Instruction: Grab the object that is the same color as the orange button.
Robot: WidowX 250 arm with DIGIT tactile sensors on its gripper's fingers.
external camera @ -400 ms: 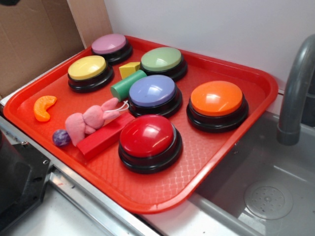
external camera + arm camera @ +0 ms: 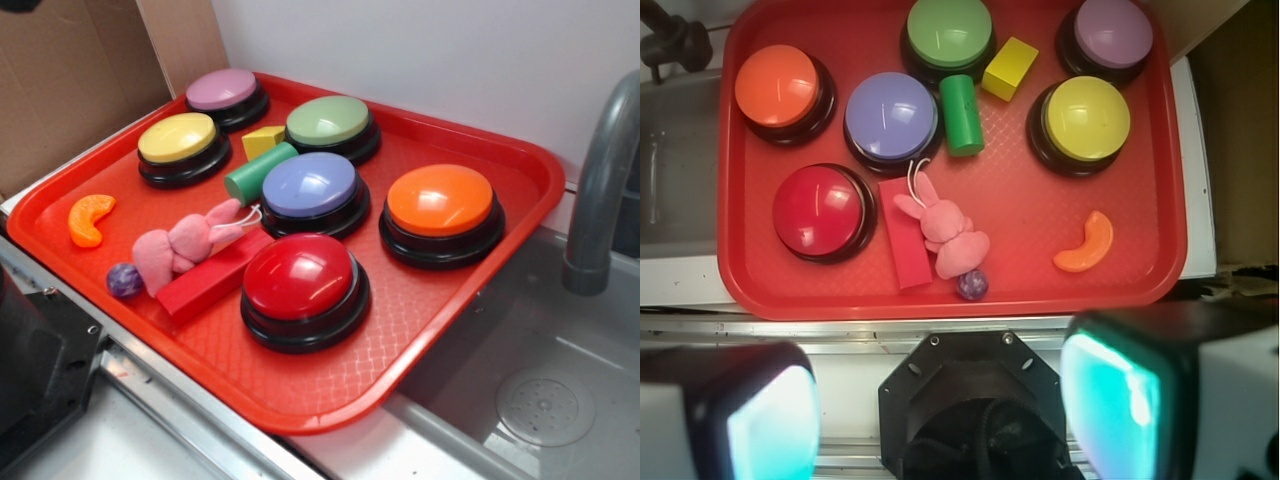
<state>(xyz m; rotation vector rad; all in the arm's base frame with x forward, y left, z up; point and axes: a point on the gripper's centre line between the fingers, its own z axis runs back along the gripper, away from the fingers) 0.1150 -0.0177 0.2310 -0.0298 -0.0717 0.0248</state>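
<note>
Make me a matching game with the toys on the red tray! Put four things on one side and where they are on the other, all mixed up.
Things:
1. orange crescent toy
2. yellow block
3. purple ball
4. orange button

Places:
A. squeezed between the yellow button and the green button
B. right beside the pink bunny, at the tray's front edge
C. alone on bare tray, near the left rim
D. on the tray's sink side, behind the red button

Pairs: 1-C, 2-A, 3-B, 4-D
</note>
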